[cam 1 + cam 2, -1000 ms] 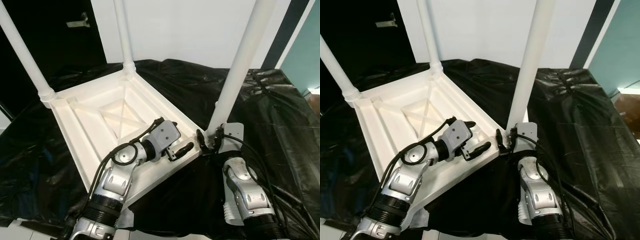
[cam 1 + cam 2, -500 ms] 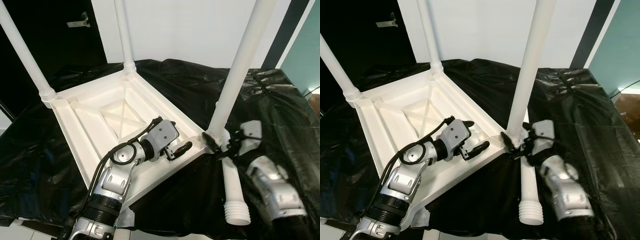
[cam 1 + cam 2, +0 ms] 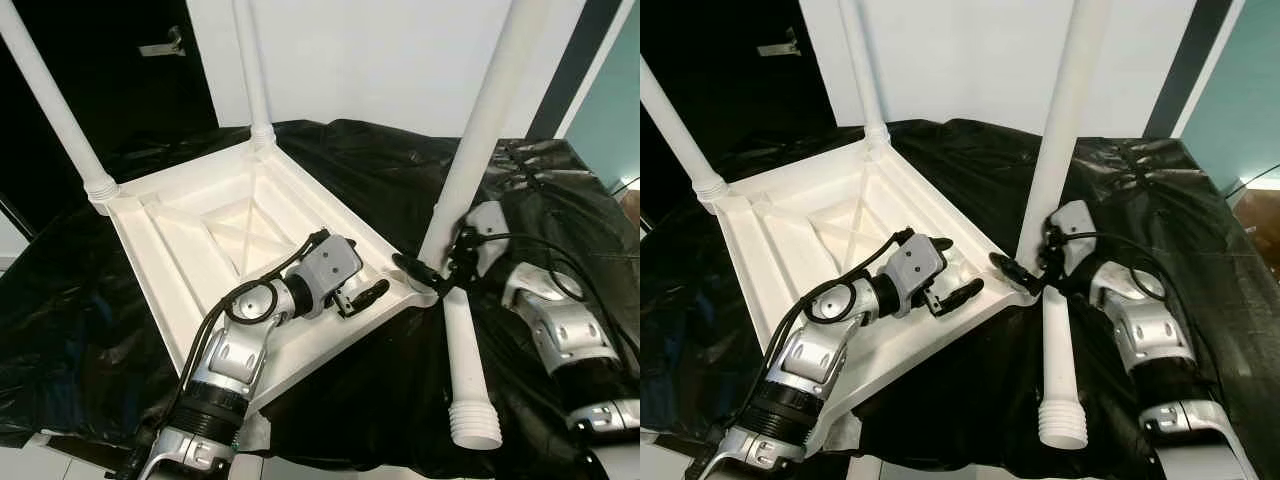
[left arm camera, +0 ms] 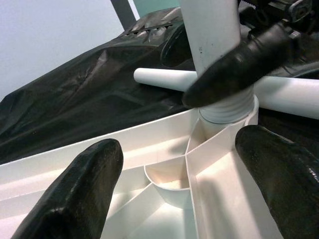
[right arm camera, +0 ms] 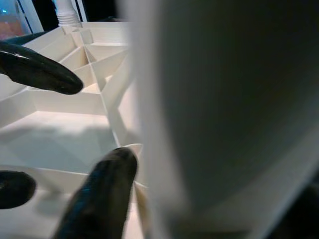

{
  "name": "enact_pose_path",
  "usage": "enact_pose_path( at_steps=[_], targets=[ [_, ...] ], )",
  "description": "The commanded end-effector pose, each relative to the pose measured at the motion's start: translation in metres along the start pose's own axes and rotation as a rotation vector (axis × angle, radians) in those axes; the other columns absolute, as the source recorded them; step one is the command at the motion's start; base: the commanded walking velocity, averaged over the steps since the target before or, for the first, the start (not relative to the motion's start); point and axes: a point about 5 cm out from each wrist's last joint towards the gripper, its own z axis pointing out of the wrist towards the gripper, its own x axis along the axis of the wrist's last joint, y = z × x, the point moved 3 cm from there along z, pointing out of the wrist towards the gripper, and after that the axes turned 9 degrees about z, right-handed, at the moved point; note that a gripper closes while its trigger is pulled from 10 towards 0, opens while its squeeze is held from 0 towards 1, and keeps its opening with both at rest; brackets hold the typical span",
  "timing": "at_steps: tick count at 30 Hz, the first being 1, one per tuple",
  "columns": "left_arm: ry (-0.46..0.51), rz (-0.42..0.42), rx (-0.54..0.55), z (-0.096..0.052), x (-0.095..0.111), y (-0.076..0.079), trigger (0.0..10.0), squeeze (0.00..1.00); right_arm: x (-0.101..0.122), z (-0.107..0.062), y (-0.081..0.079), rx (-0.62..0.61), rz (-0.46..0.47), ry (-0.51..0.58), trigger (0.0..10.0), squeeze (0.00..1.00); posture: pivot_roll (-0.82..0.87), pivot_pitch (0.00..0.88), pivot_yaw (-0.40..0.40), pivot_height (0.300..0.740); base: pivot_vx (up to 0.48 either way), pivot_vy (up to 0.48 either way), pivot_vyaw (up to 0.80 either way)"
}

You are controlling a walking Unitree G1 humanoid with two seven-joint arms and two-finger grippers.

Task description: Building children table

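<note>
Since the whole thing is hollow white plastic, I'd guess the upside-down children's table (image 3: 215,235) is light and stiff but slick, so it wants to skate on the black sheet (image 3: 360,165) covering the worktop unless something pins it. It sits tilted, ribbed underside up, with three legs standing in their corner sockets. The near right leg (image 3: 480,130) is where the action is, and the fourth one, the loose leg (image 3: 465,365), lies on the sheet just in front of that corner, threaded end toward the camera. The left gripper (image 3: 365,295) has its fingers spread apart and holds nothing, hovering above the ribs by the frame edge near that corner. The right gripper (image 3: 432,272) sits at the base of the near right leg, fingers either side of it; the right wrist view has the leg right up against a finger, but I can't tell if it's actually clamped. Best grab is low by the threaded collar, where twisting bites. Versus a second ago, the right arm has swung out to the right, uncovering the loose leg it hid, and the left arm has barely moved.
</note>
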Motion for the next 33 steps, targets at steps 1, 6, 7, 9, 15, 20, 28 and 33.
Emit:
enact_pose_path(
  at_steps=[1,6,7,9,15,20,28,33],
  targets=[
    [-0.015,0.003,0.108,-0.001,-0.001,-0.009,10.0,0.00,-0.008,0.003,-0.005,0.053,-0.011,-0.043,0.0,0.00,-0.04,0.000,-0.002,0.740,0.000,0.000,0.00],
    [-0.018,0.004,0.111,-0.002,-0.002,-0.010,10.0,0.00,-0.015,0.001,-0.004,0.082,-0.003,-0.072,0.0,0.00,-0.04,0.000,-0.003,0.740,0.000,0.000,0.00],
    [-0.019,0.004,0.113,-0.002,-0.002,-0.011,10.0,0.00,-0.019,0.001,-0.002,0.081,0.004,-0.083,0.0,0.00,-0.04,0.000,-0.003,0.740,0.000,0.000,0.00],
    [-0.020,0.004,0.113,-0.002,-0.002,-0.011,10.0,0.00,-0.020,0.000,-0.001,0.081,0.007,-0.086,0.0,0.00,-0.04,0.000,-0.002,0.740,0.000,0.000,0.00],
    [-0.018,0.003,0.113,-0.002,-0.001,-0.010,10.0,0.00,-0.023,-0.002,0.005,0.001,0.041,-0.067,8.0,0.00,-0.04,0.000,-0.006,0.740,0.000,0.000,0.00],
    [-0.019,-0.001,0.113,-0.002,-0.001,-0.009,10.0,0.00,-0.024,0.000,0.003,-0.080,0.076,-0.041,10.0,0.00,-0.04,0.000,-0.008,0.740,0.000,0.000,0.00],
    [-0.016,-0.008,0.099,-0.002,-0.002,-0.005,10.0,0.00,-0.036,0.006,-0.008,-0.384,0.140,-0.022,10.0,0.00,-0.05,0.000,-0.001,0.740,0.000,0.000,0.00],
    [-0.016,-0.007,0.090,-0.002,-0.002,-0.005,10.0,0.00,-0.043,0.002,-0.013,-0.565,0.158,-0.027,10.0,0.00,-0.05,0.000,0.003,0.740,0.000,0.000,0.00]
  ],
)
